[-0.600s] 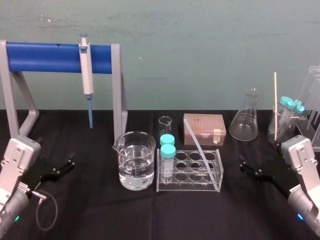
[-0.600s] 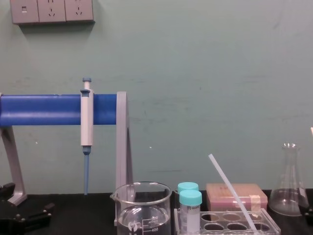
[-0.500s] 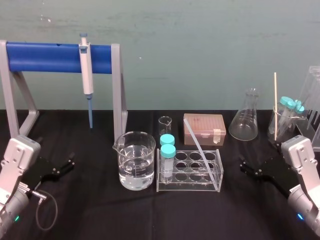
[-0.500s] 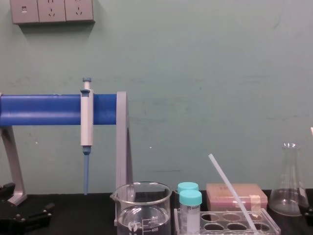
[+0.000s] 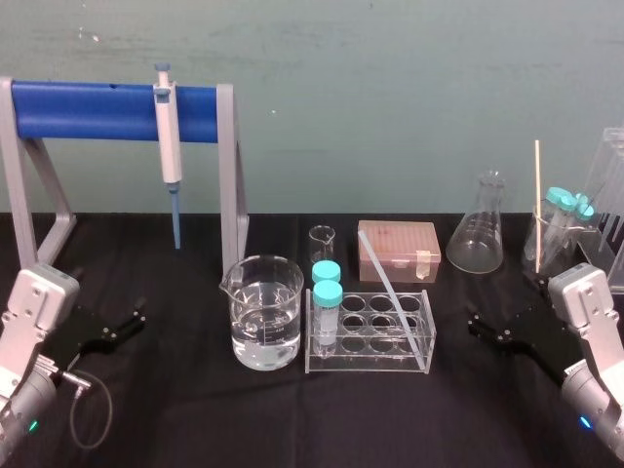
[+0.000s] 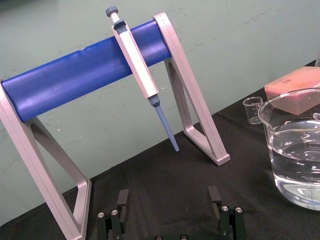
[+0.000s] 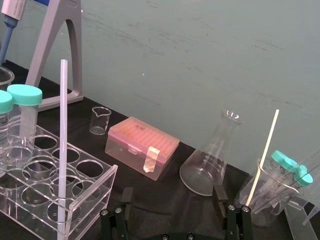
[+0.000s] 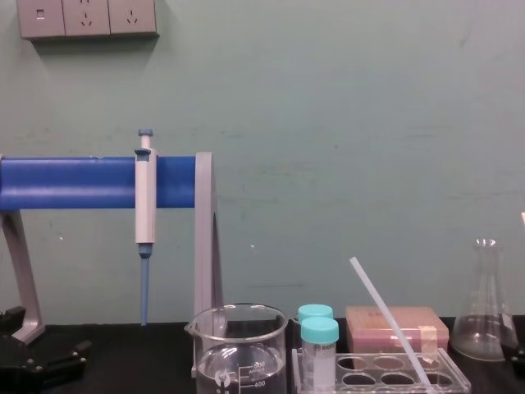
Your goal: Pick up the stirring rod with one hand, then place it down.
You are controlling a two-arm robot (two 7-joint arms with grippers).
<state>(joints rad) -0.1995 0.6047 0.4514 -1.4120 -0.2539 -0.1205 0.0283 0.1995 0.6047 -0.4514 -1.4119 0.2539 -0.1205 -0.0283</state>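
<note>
The stirring rod is a thin translucent whitish rod leaning in the clear tube rack at the table's middle, its top tilted back and to the left. It also shows in the chest view and rises close by in the right wrist view. My right gripper hovers low, to the right of the rack, open and empty, its fingers spread wide. At the table's left side my left gripper rests open and empty, its fingers apart.
A water-filled beaker stands left of the rack, with two teal-capped tubes in the rack. Behind are a small beaker, a pink box and a conical flask. A pipette hangs on the blue stand. A wooden stick stands far right.
</note>
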